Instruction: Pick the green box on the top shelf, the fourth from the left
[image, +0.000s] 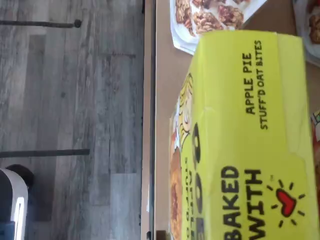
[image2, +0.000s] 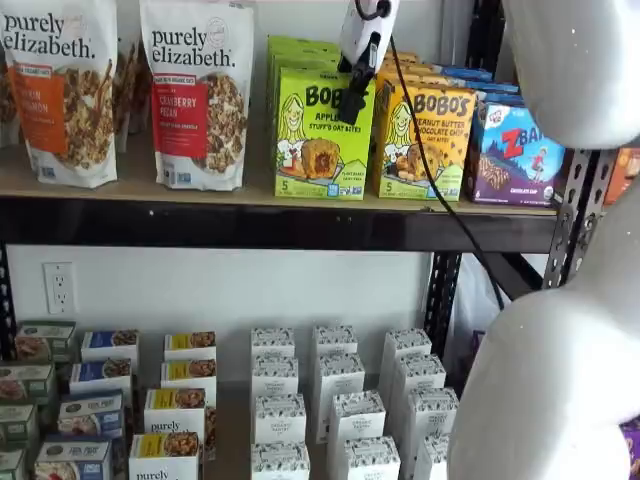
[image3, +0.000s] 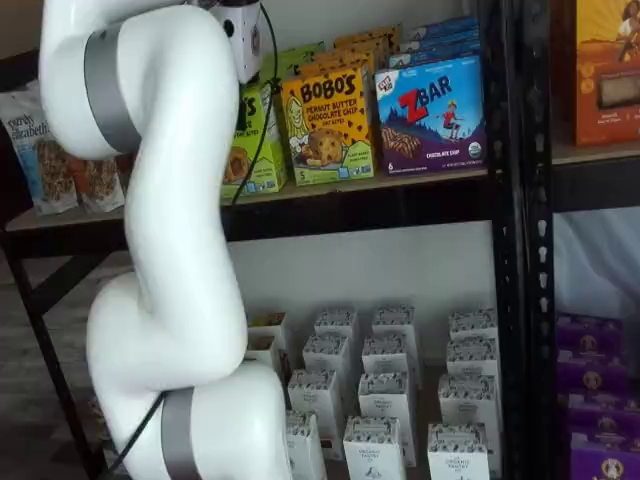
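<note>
Wrist view showing green box (image: 240, 145) top reading APPLE PIE, shelf view showing gripper (image2: 352, 105) hanging before its front on top shelf (image2: 280, 225), finger gap unclear, white arm (image3: 170, 250) rising folded.

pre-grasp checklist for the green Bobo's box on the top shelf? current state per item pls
1. Target found: ok. The green box stands upright at the front of the top shelf, between the cranberry pecan bag and the yellow Bobo's box.
2. Pincer placement: ok. The pincer hangs in front of the green box's upper right corner.
3. Pincer opening: cannot tell. The fingers show side-on, with no gap to read.
4. Contact with the box: cannot tell from either shelf view.
5. Wrist view: ok. Its right side is taken up by the green box's "Apple Pie Stuff'd Oat Bites" panel.
6. Side clearance: not ok. The yellow box sits close against the target.
</note>
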